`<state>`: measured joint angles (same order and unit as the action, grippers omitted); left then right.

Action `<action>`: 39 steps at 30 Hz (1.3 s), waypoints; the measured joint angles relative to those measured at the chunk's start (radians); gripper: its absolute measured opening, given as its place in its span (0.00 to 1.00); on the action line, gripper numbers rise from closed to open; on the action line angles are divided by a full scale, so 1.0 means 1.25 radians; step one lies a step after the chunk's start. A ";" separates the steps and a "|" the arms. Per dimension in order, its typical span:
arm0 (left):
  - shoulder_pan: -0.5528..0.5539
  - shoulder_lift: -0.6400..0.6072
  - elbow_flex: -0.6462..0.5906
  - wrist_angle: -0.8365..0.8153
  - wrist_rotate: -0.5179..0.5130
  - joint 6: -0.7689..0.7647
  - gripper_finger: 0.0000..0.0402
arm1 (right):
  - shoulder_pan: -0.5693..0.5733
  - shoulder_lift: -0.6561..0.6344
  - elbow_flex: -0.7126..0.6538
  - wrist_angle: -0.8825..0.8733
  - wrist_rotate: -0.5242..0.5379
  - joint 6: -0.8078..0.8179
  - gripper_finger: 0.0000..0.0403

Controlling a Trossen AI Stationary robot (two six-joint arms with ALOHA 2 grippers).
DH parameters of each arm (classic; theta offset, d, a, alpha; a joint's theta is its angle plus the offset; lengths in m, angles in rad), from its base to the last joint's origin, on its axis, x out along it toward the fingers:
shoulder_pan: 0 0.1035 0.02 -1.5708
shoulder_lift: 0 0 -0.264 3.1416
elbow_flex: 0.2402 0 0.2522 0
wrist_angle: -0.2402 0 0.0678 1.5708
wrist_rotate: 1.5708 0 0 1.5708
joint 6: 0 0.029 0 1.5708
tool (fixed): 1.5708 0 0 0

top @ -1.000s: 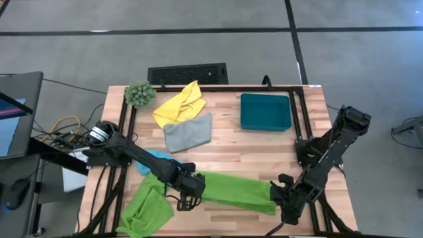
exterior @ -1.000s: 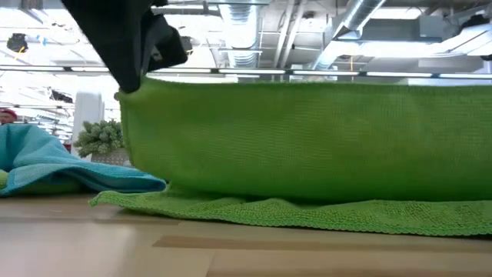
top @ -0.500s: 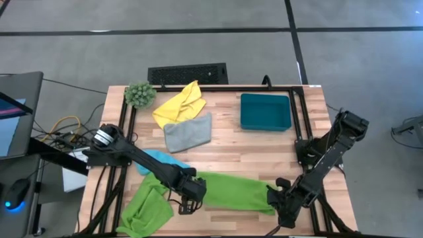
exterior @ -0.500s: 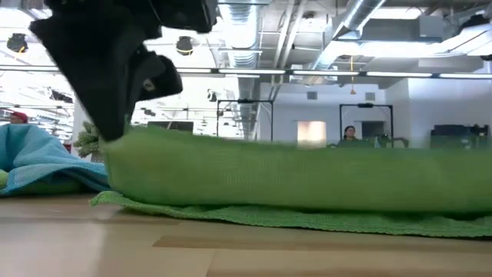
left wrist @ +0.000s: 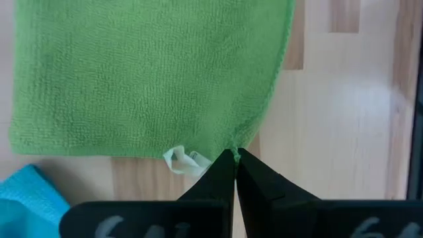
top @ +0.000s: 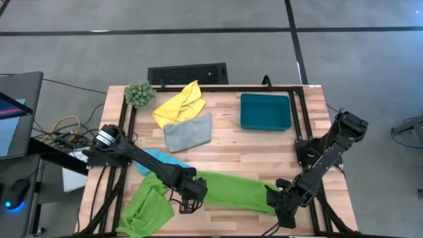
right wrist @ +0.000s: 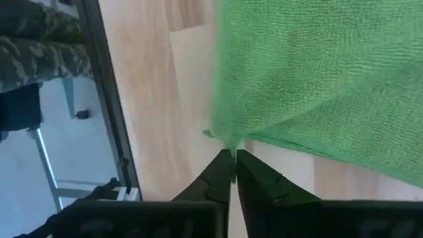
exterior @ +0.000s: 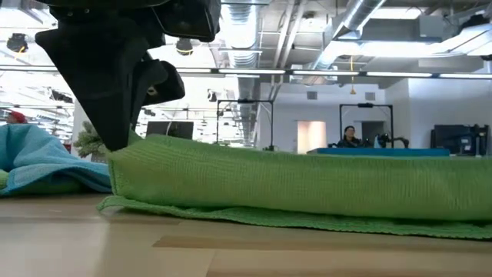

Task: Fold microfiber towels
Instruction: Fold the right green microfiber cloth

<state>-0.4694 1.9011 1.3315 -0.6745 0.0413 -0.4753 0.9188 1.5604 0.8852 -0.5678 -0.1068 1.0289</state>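
A lime green towel (top: 231, 190) lies doubled over near the table's front edge, its upper layer (exterior: 292, 181) over a lower layer (exterior: 323, 219) that rests on the wood. My left gripper (top: 187, 201) is shut at the towel's left corner, low over the table. My right gripper (top: 274, 198) is at the right corner, fingers nearly together. A second lime green towel (top: 145, 210) lies crumpled at the front left, with a light blue towel (top: 156, 158) behind it. My left gripper pinches the towel's left corner (left wrist: 232, 147) between its two fingertips, coming steeply from above. The corner sits a little above the table, and the cloth runs from it toward the other gripper. My right gripper has the towel's right corner (right wrist: 226, 140) at the very tips of its two fingers, from above and slanting. The cloth beyond the corner lies spread over the wood.
A yellow towel (top: 180, 104) and a grey towel (top: 188, 132) lie at the back middle. A teal tray (top: 266, 111) stands at the back right, a fuzzy green plant ball (top: 140, 94) at the back left. Black frame rails (top: 125, 152) run along both sides.
Both grippers have gone down with the towel's held edge. The upper layer, which stood high and taut between them, has sunk low over the lower layer, which has stayed on the table.
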 joint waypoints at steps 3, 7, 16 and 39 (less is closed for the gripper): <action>0.000 0.000 0.000 0.000 0.001 0.000 0.05 | -0.004 -0.001 0.000 0.000 0.000 -0.011 0.17; 0.000 0.000 0.000 -0.006 -0.003 0.000 0.15 | -0.003 -0.002 0.000 0.000 0.000 -0.012 0.24; 0.006 0.000 0.000 -0.032 0.060 -0.057 0.38 | -0.006 -0.002 0.000 -0.005 -0.075 0.015 0.45; -0.020 -0.166 0.001 -0.154 -0.072 -0.256 0.43 | -0.325 -0.224 0.051 -0.019 0.001 -0.320 0.48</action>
<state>-0.4943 1.6937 1.3327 -0.8674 -0.0488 -0.7948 0.5121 1.2804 0.9485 -0.5919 -0.1059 0.6290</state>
